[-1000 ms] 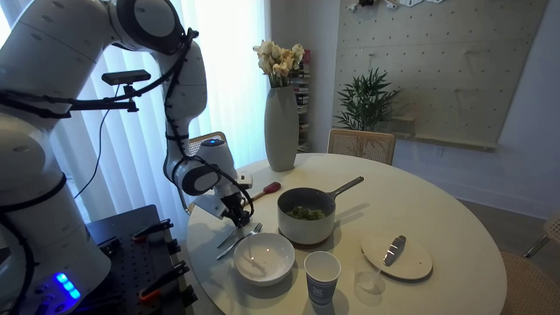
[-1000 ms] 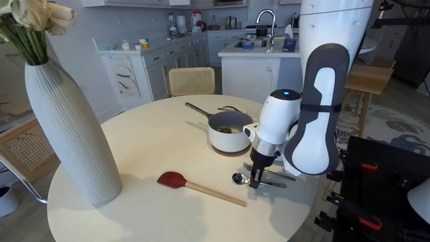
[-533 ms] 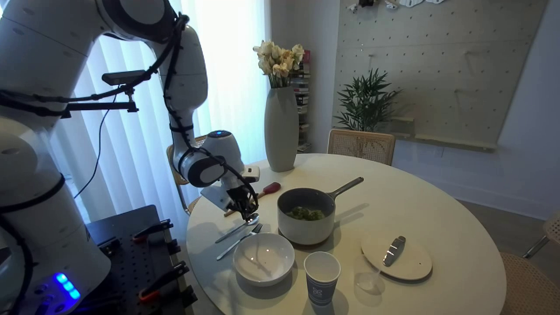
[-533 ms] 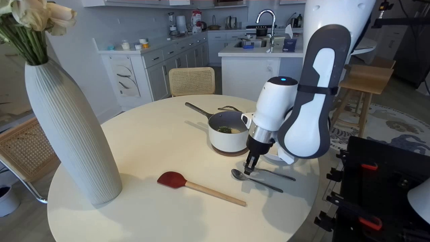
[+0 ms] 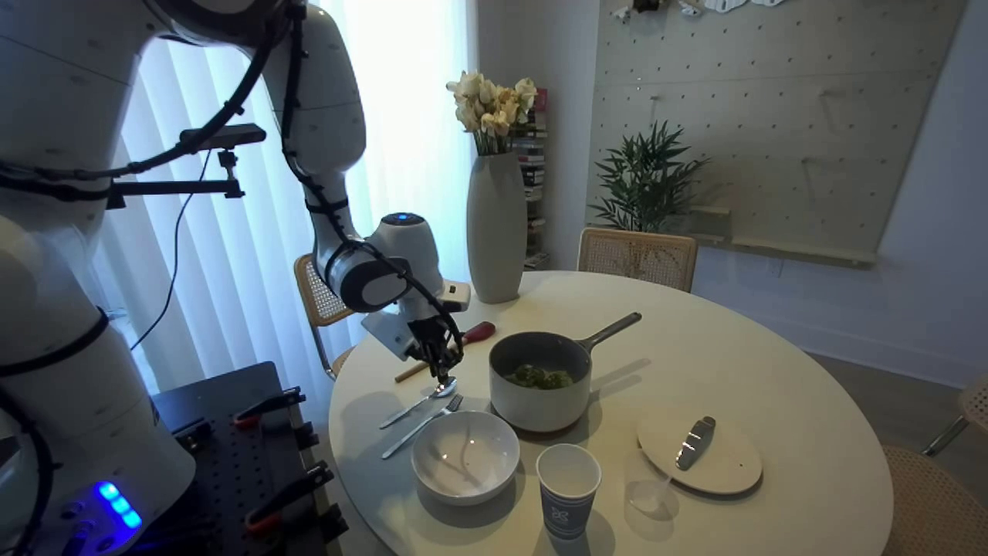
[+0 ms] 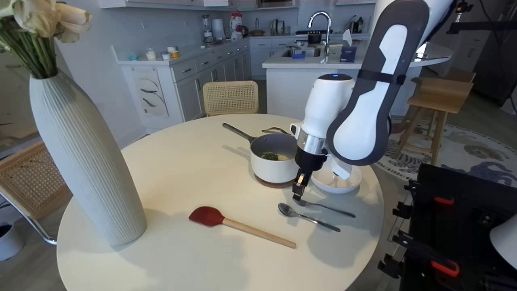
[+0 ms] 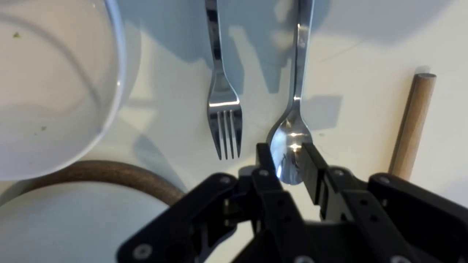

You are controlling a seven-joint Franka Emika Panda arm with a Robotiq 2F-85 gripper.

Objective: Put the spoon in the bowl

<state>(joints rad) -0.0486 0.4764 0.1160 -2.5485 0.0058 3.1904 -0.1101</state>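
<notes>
A home, kitchen and dining space together
Round table (image 6: 173, 169), woven chairs (image 6: 230, 98); flowers (image 6: 50, 20) in a vase (image 6: 92, 161); behind, a tap (image 6: 327, 44) and white cabinets (image 6: 188, 95)

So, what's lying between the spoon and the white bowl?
A fork lies there, touching neither the spoon nor the white bowl; the wrist view shows it most clearly.
</notes>
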